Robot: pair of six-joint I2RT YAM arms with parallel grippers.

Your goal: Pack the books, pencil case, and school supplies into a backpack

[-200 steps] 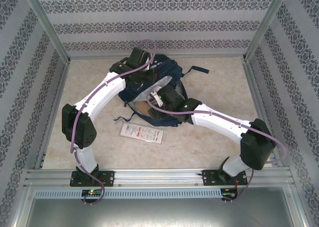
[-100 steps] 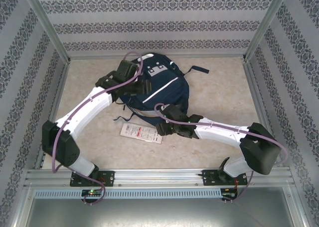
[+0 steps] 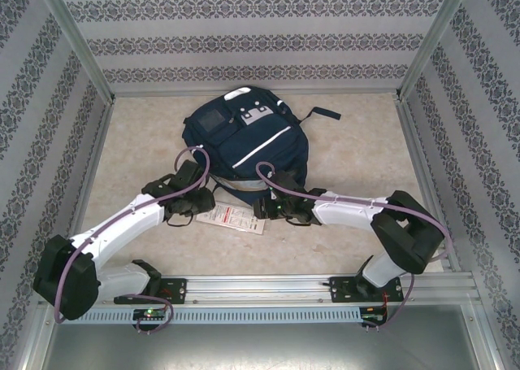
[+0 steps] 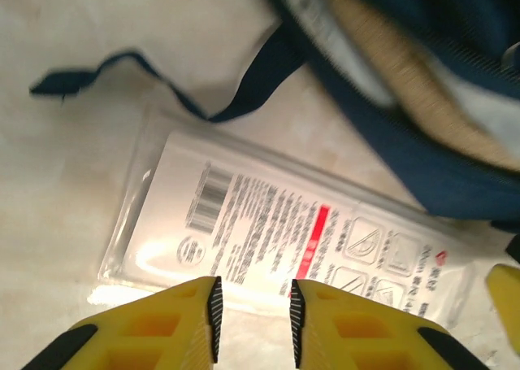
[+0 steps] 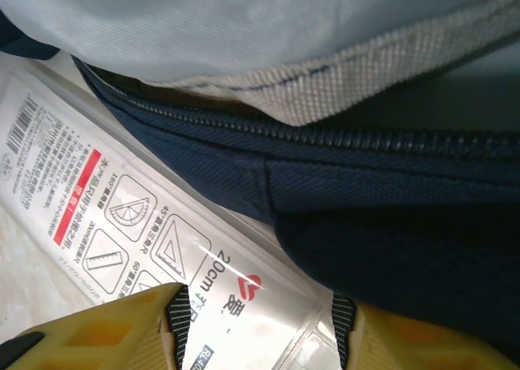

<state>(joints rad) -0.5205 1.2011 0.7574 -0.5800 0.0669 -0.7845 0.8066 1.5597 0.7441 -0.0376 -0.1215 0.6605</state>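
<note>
The navy backpack [image 3: 248, 138] lies flat at the back middle, reflective stripe up. In front of its lower edge lies a white packet with red print [image 3: 231, 217], one of the school supplies. My left gripper [image 3: 201, 207] sits at the packet's left end, open, with the packet [image 4: 284, 232] just past its yellow fingertips [image 4: 199, 305]. My right gripper [image 3: 262, 211] is at the packet's right end, open and wide, with the packet's end [image 5: 244, 305] lying between its fingers beside the backpack's zipped edge [image 5: 366, 199]. The books and the pale green pad are hidden.
A thin dark strap [image 4: 162, 85] trails over the table by the packet's far side, and another strap [image 3: 323, 112] sticks out at the backpack's upper right. Metal frame rails [image 3: 260, 285] line the near edge; patterned walls stand on three sides.
Both arms pulled back from the backpack toward the near side and came down at the two ends of the white packet. The backpack now lies flat and uncovered.
</note>
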